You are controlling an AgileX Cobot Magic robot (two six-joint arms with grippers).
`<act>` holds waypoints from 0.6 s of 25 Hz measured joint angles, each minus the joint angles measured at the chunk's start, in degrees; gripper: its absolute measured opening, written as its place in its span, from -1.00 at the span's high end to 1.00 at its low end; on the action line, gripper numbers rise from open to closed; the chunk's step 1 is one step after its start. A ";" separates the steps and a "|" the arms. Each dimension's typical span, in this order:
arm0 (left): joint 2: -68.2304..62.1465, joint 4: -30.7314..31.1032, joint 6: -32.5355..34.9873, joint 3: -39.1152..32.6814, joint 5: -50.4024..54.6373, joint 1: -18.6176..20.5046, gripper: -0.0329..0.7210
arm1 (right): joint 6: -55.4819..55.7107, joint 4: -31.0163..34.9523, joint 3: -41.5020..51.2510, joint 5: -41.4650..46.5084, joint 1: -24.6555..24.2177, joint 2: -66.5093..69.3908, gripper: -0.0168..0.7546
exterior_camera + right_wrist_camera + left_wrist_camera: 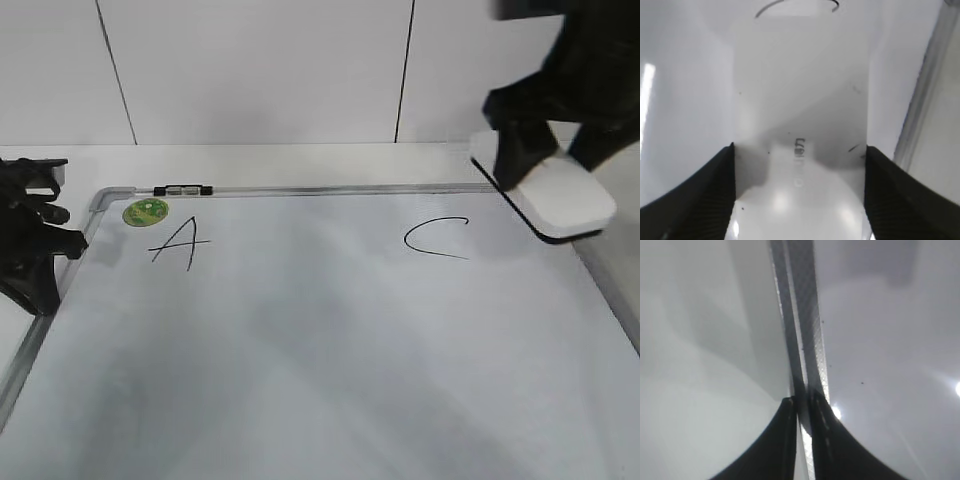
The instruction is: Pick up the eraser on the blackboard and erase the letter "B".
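Nearest, the blackboard (330,370) surface is bare and smeary; farther back it shows "A" (180,244), "C" (437,238) and a green sticker (146,211), no "B". Left gripper (45,235) pinched closed at the left frame. Right gripper (535,150) clamps the eraser (560,195) over the far right corner.

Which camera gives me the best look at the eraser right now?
The exterior view: the whole white eraser with its dark base shows at the board's right edge, held in the right gripper. The right wrist view shows only its top, close up between the fingers. The left wrist view doesn't show it.
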State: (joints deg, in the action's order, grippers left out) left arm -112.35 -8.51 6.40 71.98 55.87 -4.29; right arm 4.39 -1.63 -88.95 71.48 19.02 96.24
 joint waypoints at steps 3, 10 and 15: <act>0.00 -0.23 0.00 0.00 0.14 0.00 0.80 | 0.14 0.00 7.26 -0.08 -2.34 -5.14 -0.52; -0.08 -0.83 0.10 0.00 0.55 0.00 0.80 | 2.86 -0.54 21.98 -3.52 -4.60 -11.62 -0.52; -0.08 -0.99 0.10 0.00 1.00 0.00 0.80 | 3.57 -1.02 26.16 -9.83 -8.88 -11.62 -0.52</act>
State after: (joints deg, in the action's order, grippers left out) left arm -112.43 -9.50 6.50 71.98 56.87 -4.29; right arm 7.96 -2.64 -62.80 61.65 10.14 84.62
